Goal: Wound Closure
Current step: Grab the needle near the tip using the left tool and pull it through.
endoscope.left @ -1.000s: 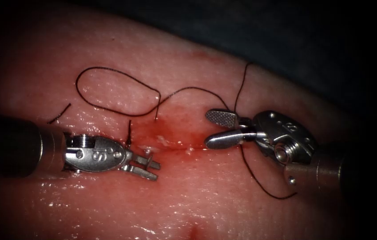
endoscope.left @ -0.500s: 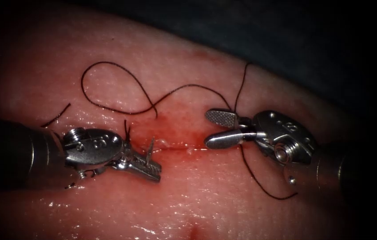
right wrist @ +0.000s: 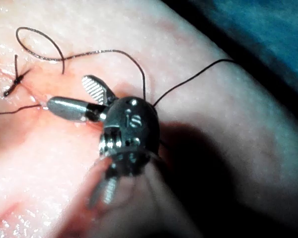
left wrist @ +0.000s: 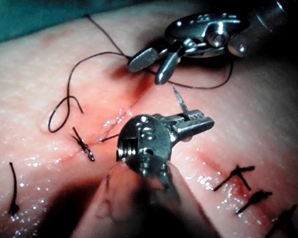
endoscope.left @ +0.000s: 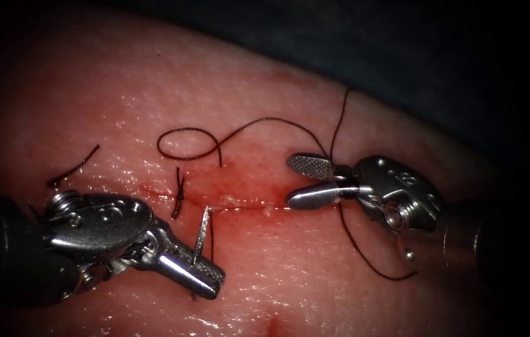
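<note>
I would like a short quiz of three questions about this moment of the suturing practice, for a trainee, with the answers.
1. True or false: the left tool holds the needle.
2. How do the jaws of the right tool stand? A) shut on the thread B) open, holding nothing C) shut on the tissue
3. Fill in: above the cut the thread forms a small ____ on the tissue.

Key: 1 true, its jaws are shut on the needle, which stands clear of the tissue. 2 B. 3 loop.
</note>
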Action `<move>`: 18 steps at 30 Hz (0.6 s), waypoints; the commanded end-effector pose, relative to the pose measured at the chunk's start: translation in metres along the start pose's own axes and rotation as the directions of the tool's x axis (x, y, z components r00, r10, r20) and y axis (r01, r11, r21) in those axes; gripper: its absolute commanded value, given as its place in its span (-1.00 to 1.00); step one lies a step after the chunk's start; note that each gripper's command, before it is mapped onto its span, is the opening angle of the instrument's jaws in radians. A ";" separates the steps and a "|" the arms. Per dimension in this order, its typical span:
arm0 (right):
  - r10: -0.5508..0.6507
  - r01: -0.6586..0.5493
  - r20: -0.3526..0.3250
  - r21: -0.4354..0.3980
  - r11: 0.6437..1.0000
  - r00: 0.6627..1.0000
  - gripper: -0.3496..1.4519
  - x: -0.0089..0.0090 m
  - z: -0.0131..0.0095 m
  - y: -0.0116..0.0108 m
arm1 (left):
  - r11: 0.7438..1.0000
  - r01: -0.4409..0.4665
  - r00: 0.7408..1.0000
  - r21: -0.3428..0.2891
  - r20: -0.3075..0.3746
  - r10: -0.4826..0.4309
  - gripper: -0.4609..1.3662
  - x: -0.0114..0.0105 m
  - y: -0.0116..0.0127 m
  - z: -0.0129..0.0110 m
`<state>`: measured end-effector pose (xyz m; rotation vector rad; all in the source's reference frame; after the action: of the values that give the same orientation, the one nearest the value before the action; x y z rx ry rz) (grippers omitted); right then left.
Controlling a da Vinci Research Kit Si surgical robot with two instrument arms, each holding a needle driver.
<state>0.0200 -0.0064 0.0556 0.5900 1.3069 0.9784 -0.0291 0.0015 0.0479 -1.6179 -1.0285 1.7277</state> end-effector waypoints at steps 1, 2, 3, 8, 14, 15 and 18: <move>0.000 0.000 -0.001 0.001 1.000 1.000 0.16 0.0000 -0.0001 0.0000 | 0.995 -0.098 0.995 0.035 -0.015 0.099 -0.88 0.0002 0.0003 -0.0004; 0.000 0.000 0.000 0.002 1.000 1.000 0.16 0.0000 -0.0001 0.0000 | 0.987 -0.150 0.988 0.054 -0.020 0.151 -0.88 0.0007 0.0005 -0.0006; 0.000 0.000 0.000 0.002 1.000 1.000 0.15 0.0000 -0.0001 0.0000 | 0.977 -0.200 0.979 0.076 -0.023 0.202 -0.88 0.0012 0.0007 -0.0008; -0.007 0.007 0.000 0.003 1.000 1.000 0.14 -0.0001 -0.0001 -0.0001 | 0.887 -0.416 0.905 0.202 -0.004 0.425 -0.88 0.0038 0.0013 -0.0021; -0.012 0.012 0.011 0.002 1.000 1.000 0.14 -0.0005 -0.0001 -0.0002 | 0.691 -0.655 0.744 0.307 0.100 0.661 -0.88 0.0079 0.0016 -0.0037; -0.014 0.014 0.011 0.003 1.000 1.000 0.15 -0.0006 -0.0001 -0.0002 | 0.662 -0.679 0.720 0.318 0.112 0.685 -0.88 0.0086 0.0016 -0.0039; -0.017 0.017 0.019 0.002 1.000 1.000 0.15 -0.0009 -0.0001 -0.0002 | 0.579 -0.731 0.651 0.360 0.116 0.750 -0.88 0.0110 0.0017 -0.0046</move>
<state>0.0200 -0.0074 0.0558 0.5878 1.2928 0.9529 -0.0254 0.0107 0.0397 -1.9514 0.1776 2.2058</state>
